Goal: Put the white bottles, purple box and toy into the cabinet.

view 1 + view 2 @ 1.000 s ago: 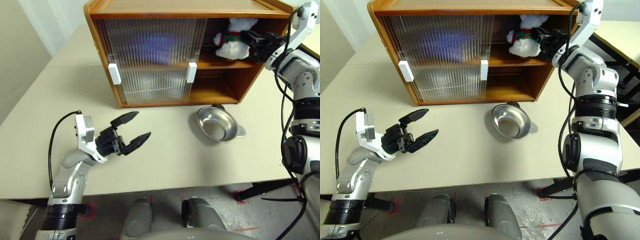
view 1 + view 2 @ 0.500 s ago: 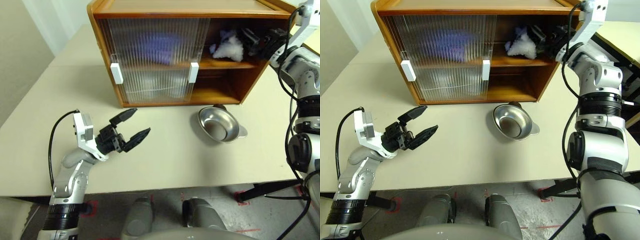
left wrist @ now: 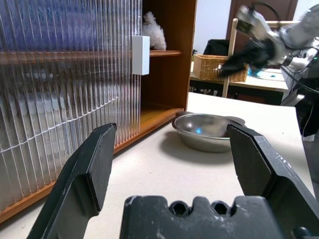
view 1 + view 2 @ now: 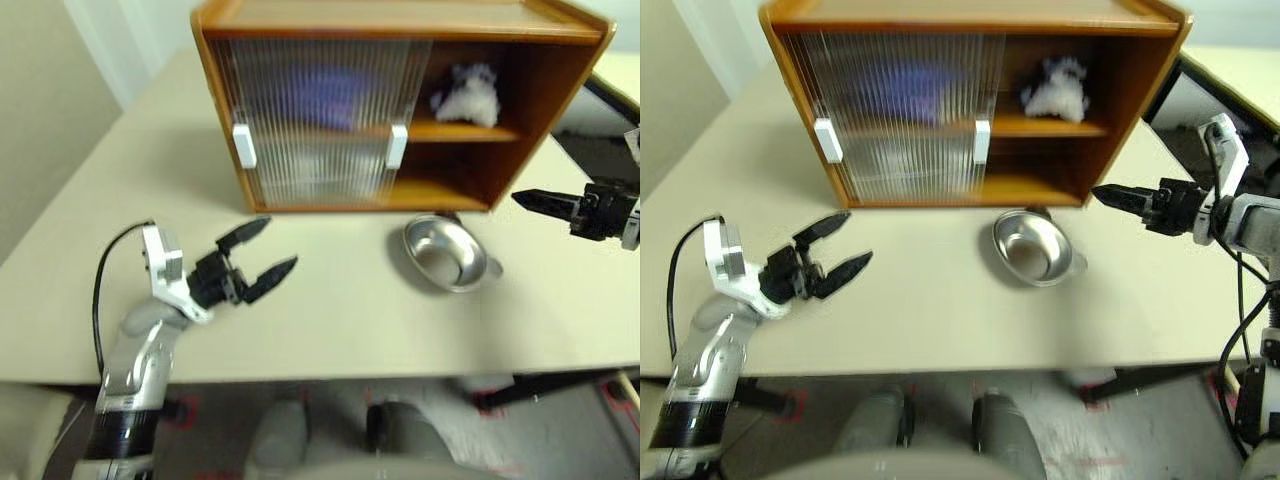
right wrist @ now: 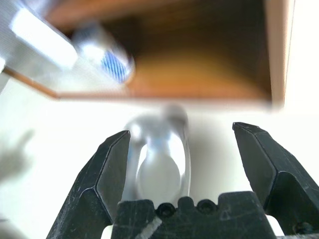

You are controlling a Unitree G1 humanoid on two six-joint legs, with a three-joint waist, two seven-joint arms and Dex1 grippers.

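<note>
toy left on the upper shelf, right arm pulled back out of the cabinet

the right gripper [image 4: 1110, 195], a second ago closed on the toy [image 4: 1054, 88] inside the cabinet [image 4: 970, 20], has let go and drawn back; it now hangs empty with fingers spread over the table [image 4: 940, 310], to the right of the metal dish [image 4: 1035, 247]. the toy lies on the upper shelf's open right side, blurred. the purple box [image 4: 322, 92] shows as a lilac smear behind the ribbed sliding doors [image 4: 310, 120], as before; the white bottles cannot be made out clearly there. the left gripper [image 4: 268, 252] stays where it was, fingers wide apart, holding nothing, above the table in front of the doors.
</note>
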